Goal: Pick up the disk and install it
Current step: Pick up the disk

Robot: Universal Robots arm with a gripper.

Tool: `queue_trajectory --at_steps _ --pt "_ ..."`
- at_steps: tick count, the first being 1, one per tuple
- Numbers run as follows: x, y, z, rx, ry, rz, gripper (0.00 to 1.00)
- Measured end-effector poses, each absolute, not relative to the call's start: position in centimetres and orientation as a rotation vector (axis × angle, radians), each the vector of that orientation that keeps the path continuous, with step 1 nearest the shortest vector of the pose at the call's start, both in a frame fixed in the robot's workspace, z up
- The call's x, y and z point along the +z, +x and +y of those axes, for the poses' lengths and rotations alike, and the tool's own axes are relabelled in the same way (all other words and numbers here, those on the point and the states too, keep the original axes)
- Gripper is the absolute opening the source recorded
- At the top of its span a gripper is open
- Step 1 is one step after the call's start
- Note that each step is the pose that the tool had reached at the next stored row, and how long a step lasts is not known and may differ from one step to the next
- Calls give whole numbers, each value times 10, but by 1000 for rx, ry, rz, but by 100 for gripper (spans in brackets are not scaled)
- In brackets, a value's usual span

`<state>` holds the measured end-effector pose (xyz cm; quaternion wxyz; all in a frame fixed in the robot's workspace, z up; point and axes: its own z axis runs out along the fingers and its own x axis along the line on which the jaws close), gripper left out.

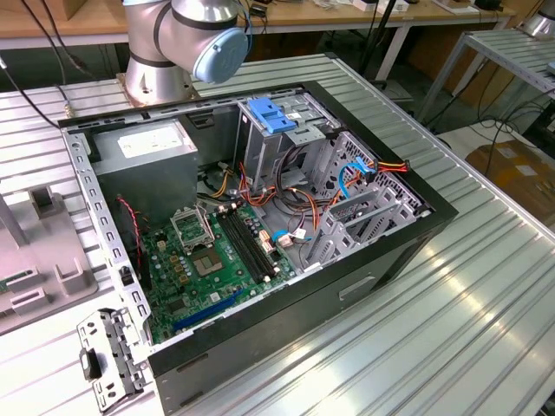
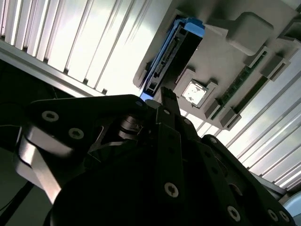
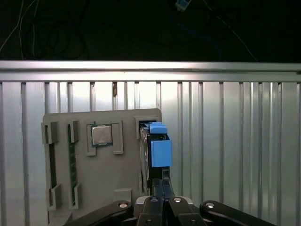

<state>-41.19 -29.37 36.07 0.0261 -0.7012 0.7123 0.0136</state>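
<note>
The disk (image 3: pixel 155 150) stands on edge in a slot of a grey parts holder (image 3: pixel 117 174), its light-blue side rail facing me. In the second wrist view the disk (image 2: pixel 176 52) shows its dark connector edge and a blue rail end. My gripper (image 3: pixel 162 181) hangs just short of the disk's near end, with the two thin fingers pressed together and nothing between them. In the second wrist view the gripper (image 2: pixel 167 96) has its tip close to the disk's end, apart from it.
The holder also carries a processor chip (image 3: pixel 101 135) and memory sticks (image 3: pixel 51 165). In the exterior view an open computer case (image 1: pixel 260 217) lies on the ribbed table, with a drive cage under a blue bracket (image 1: pixel 270 114), a power supply (image 1: pixel 147 147) and loose cables.
</note>
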Motion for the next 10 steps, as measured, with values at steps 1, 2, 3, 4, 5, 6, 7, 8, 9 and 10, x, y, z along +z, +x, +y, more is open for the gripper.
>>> queue_trajectory --at_steps 1,2,3,4,5,6,7,8,9,10 --pt "360 -412 -294 42 -2167 2202 11" --pt "360 -412 -294 42 -2167 2202 11" --pt "360 -412 -294 42 -2167 2202 11" --pt "360 -412 -294 42 -2167 2202 11" --pt "360 -412 -294 42 -2167 2202 11" --pt "360 -412 -294 42 -2167 2202 11" --pt "360 -412 -294 42 -2167 2202 11" --pt "360 -412 -294 42 -2167 2202 11" --pt "360 -412 -294 42 -2167 2202 11" --pt "360 -412 -294 42 -2167 2202 17"
